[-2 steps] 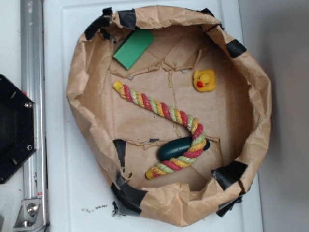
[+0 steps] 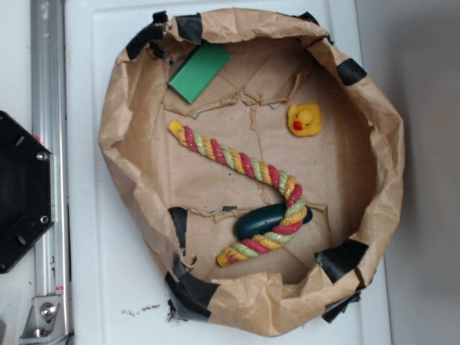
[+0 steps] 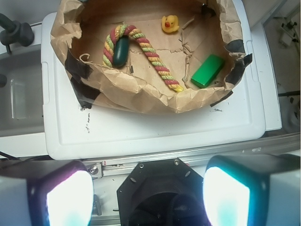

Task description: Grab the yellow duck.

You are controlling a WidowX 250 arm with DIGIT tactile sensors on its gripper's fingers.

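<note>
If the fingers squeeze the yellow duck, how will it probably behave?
The yellow duck looks glossy and rounded, so it may slip from the fingers. It is small, probably light. It sits alone on the crumpled paper, so a push may slide it.

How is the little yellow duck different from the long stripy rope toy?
The yellow duck is short and round, while the rope toy is long and hooked at one end. The duck is smooth, glossy and nearly all yellow with an orange-red beak; the rope is twisted in yellow, red and green strands. The duck sits alone, but the rope curls around a dark green object. Both lie inside the brown paper nest.
</note>
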